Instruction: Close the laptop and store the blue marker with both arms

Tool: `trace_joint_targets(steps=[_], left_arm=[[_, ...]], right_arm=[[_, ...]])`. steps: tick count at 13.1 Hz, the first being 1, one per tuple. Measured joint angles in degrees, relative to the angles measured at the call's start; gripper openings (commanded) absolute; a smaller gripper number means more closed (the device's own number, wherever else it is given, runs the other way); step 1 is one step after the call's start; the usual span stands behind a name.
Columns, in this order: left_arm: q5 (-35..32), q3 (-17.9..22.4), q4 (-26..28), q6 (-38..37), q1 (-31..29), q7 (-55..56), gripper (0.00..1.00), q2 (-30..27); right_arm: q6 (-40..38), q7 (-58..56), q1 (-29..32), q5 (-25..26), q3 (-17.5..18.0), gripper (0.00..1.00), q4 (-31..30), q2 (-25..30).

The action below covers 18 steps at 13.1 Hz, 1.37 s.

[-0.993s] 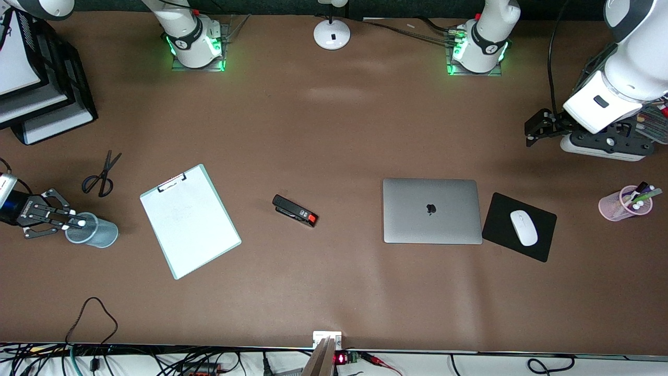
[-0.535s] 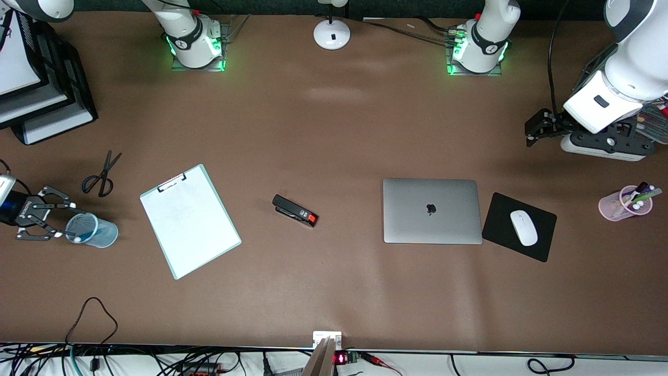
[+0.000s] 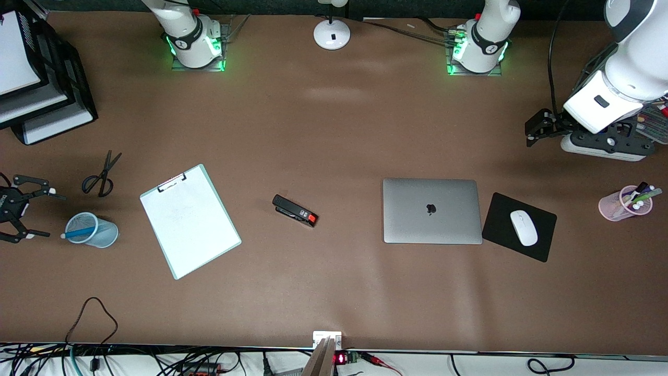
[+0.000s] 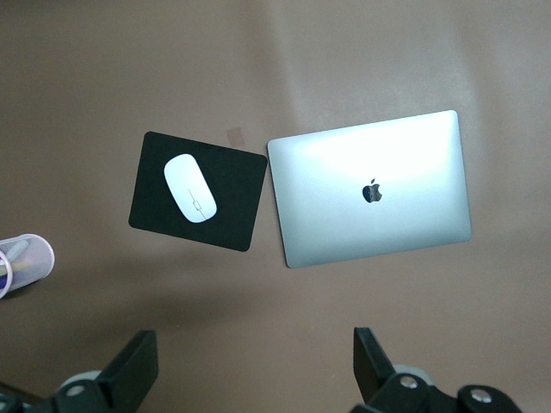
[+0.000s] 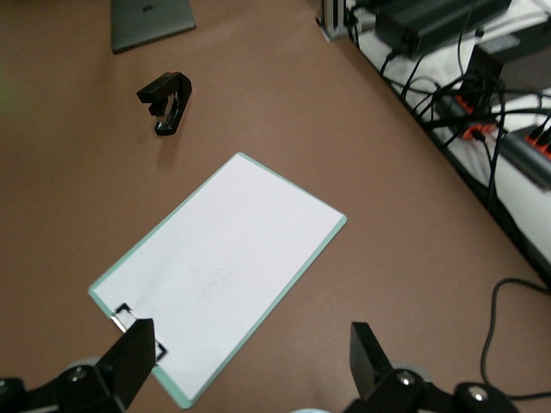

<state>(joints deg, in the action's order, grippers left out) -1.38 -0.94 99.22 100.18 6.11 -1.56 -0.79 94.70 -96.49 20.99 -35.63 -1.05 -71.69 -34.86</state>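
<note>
The laptop point(image 3: 432, 210) lies shut on the table, silver lid and black logo up; it also shows in the left wrist view point(image 4: 370, 189) and at the edge of the right wrist view point(image 5: 151, 21). The blue marker point(image 3: 79, 233) rests inside a pale blue cup point(image 3: 96, 230) toward the right arm's end of the table, white cap poking over the rim. My right gripper point(image 3: 42, 214) point(image 5: 251, 353) hovers beside that cup, open and holding nothing. My left gripper point(image 3: 532, 134) point(image 4: 256, 361) waits open over bare table toward the left arm's end.
A clipboard point(image 3: 189, 220) and black stapler point(image 3: 295, 210) lie between cup and laptop, scissors beside the cup. A white mouse point(image 3: 523, 227) sits on a black pad point(image 3: 498, 219) beside the laptop. A pink pen cup point(image 3: 624, 202), paper trays point(image 3: 36, 83) and a lamp base point(image 3: 332, 34) stand at the edges.
My right gripper opened, let the blue marker drop into the pale blue cup, and drew back toward the table's end. The left arm stayed still.
</note>
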Motion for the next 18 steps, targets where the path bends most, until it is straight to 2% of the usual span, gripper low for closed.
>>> trace_joint_targets(steps=[3,6,11,16,18], left_arm=[[0.0,0.0,0.0,0.0,0.0,0.0,1.0,0.0],[0.0,0.0,0.0,0.0,0.0,0.0,1.0,0.0],[0.0,0.0,0.0,0.0,0.0,0.0,1.0,0.0],[0.0,0.1,0.0,0.0,-0.03,0.0,1.0,0.0],[0.0,0.12,0.0,0.0,-0.03,0.0,1.0,0.0]], right_arm=[[-0.56,17.5,-7.6,10.07,0.1,1.0,1.72,4.57],[-5.86,32.94,-11.23,13.64,0.06,1.0,3.39,5.43],[-10.75,46.23,-14.37,20.63,0.05,1.0,6.55,5.42],[-11.26,59.41,-22.5,31.75,0.14,1.0,7.45,5.68],[-12.8,65.1,-25.71,34.32,0.16,1.0,7.58,6.24]])
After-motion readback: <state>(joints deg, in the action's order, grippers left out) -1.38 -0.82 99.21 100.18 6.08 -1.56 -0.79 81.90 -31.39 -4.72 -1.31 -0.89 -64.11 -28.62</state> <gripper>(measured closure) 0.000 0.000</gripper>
